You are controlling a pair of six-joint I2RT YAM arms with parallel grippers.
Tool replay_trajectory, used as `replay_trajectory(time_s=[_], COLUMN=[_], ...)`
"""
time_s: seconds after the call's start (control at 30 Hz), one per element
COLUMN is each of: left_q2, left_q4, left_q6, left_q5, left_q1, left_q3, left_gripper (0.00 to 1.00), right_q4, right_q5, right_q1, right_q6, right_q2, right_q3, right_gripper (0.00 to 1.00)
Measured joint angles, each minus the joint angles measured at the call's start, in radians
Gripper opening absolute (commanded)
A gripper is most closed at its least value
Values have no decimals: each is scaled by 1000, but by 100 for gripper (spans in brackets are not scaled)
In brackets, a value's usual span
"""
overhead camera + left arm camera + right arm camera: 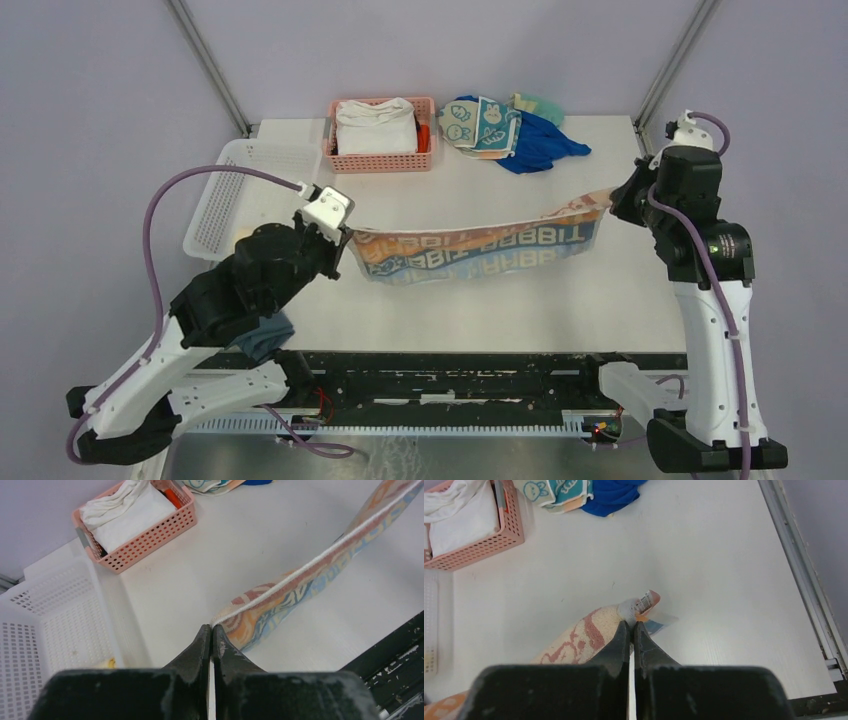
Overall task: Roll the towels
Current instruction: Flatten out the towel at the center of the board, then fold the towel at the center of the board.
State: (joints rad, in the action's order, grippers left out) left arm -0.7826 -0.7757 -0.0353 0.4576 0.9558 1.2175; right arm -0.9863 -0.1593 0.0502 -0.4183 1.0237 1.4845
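The left arm (240, 290) stretches high from the lower left of the frame toward centre, its tool (343, 238) pinched tight. The right arm (715, 270) stands upright at the right edge, its tool (612, 203) likewise closed, each clamping one end of the towel (470, 250).

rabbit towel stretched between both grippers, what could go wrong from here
The left gripper and right gripper each pinch only a corner tip of the RABBIT towel; a harder pull could slip one free.
The towel sags in the middle, so it may land creased and roll crooked.
The white basket sits right beside the left gripper and might get nudged.
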Motion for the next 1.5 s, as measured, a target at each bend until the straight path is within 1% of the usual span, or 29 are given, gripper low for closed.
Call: replay_trajectory(time_s=[0.03,0.13,0.2,0.27,0.33,0.37,0.47,0.53,0.67,0.77,0.9,1.03,1.17,1.3,1.5], left_q2=[1,-18,-55,-129,-216,-278,-444,-537,-693,-767,-824,-823,-778,-715,-639], left_q4=[-11,-13,-2,31,78,108,170,201,242,291,324,330,329,306,276], left_q6=[7,27,36,42,42,42,42,30,-10,-39,-75,-86,-82,-53,28], left_q5=[-23,-38,-39,-53,-109,-155,-232,-248,-255,-252,-249,-249,-246,-257,-336], left_q1=[0,0,-3,-30,-109,-179,-366,-435,-467,-473,-478,-479,-479,-479,-478], left_q3=[3,-15,-43,-78,-109,-123,-136,-129,-65,-19,20,14,-48,-117,-189], left_gripper=[3,3,3,3,3,3,3,3,3,3,3,3,3,3,3], right_q4=[-24,-20,-17,2,39,64,150,200,291,336,378,404,404,385,387], right_q5=[23,39,47,50,49,49,49,50,64,85,122,141,138,108,70], right_q1=[0,0,0,0,0,0,0,0,-2,-9,-21,-32,-39,-47,-71], right_q6=[-1,-8,-17,-29,-39,-47,-65,-76,-87,-90,-89,-89,-94,-114,-143], right_q2=[-10,0,39,108,203,267,467,611,803,871,899,891,834,739,636], right_q3=[-7,-43,-80,-108,-123,-124,-114,-80,-20,24,79,70,-28,-136,-257], right_gripper=[1,2,2,2,1,0,0,0,0,1,1,1,1,1,2])
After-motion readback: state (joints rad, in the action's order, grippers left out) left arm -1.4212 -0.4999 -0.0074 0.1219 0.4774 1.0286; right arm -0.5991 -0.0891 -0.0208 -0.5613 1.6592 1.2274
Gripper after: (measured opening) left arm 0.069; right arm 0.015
